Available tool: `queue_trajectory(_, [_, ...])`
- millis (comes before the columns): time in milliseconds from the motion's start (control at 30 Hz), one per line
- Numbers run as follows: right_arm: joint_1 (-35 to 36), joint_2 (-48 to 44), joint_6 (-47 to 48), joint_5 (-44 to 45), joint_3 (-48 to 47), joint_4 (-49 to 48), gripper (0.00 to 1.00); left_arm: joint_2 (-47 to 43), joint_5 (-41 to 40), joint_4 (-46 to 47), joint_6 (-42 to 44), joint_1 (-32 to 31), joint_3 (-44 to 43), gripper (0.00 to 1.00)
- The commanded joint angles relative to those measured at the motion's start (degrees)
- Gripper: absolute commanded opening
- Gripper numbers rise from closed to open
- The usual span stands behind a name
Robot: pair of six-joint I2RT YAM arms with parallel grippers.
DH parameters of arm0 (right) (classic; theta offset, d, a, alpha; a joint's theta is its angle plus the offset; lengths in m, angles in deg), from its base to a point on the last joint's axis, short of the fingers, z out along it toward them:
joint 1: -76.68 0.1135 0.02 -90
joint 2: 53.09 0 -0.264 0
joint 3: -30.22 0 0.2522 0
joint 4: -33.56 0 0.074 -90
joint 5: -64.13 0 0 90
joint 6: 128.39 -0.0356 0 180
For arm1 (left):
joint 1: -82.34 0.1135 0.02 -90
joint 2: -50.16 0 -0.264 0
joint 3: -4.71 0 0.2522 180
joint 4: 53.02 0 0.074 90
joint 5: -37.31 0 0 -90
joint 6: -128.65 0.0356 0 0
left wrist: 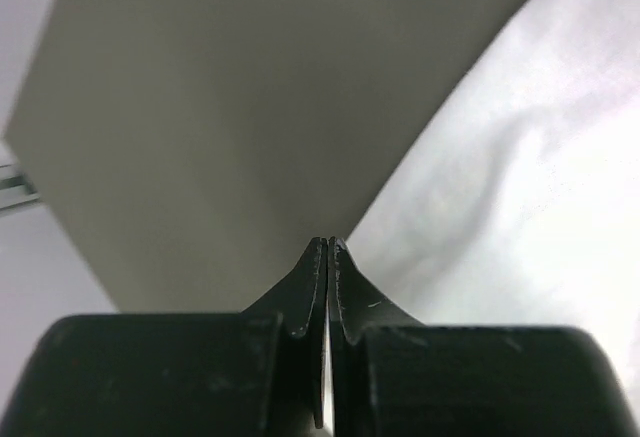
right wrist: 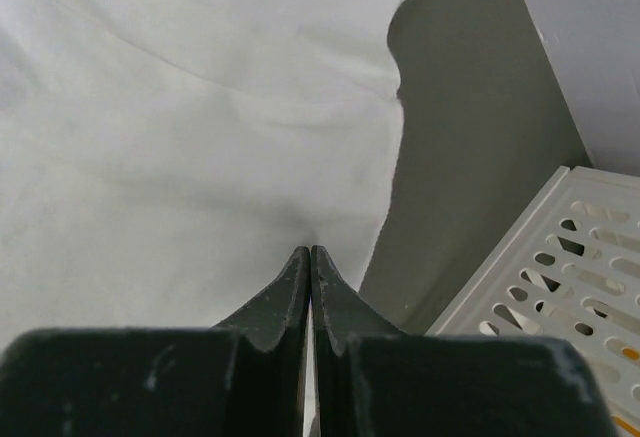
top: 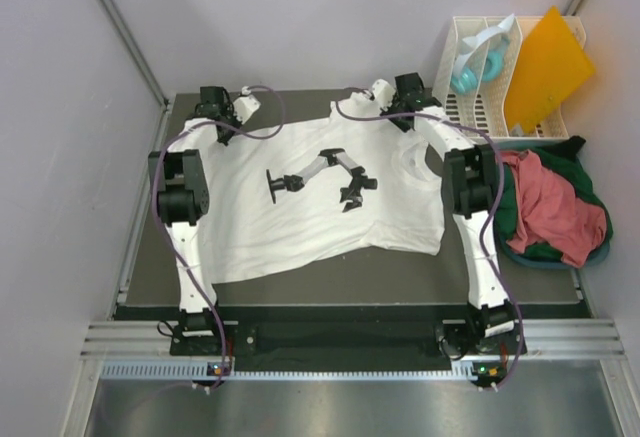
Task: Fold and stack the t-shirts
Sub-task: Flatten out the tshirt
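Broadly spread — soft, creased white t-shirt (top: 300, 232)

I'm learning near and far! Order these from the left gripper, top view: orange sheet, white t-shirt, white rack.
1. white t-shirt, beside the left gripper.
2. white rack, back right.
3. orange sheet, in the rack's right side.
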Motion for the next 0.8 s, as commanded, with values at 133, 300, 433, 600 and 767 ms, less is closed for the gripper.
queue_trajectory(133, [2.3,2.1,2.4,3.9,-0.9,-2.5,0.00,6.5,-1.4,-5.1,-1.8,0.2,-6.3,0.00])
queue_trajectory(300, [2.6,2.6,3.2,6.2,-1.4,-2.7,0.00,8.0,-6.5,-5.2,-0.9,0.1,-7.8,0.00])
queue_trajectory(433, [2.7,2.1,3.0,8.1,0.0,-3.4,0.00,6.6,-11.7,-0.7,-0.5,0.1,-4.9,0.00])
queue_trajectory(600, [2.8,1.5,2.8,8.4,0.7,-3.2,0.00,2.5,-11.8,7.7,-2.0,0.4,-0.4,0.00])
queue_trajectory(767, [3.2,2.0,4.3,8.6,1.3,-2.6,0.00,-3.9,-2.5,6.4,-6.7,0.5,-0.8,0.00])
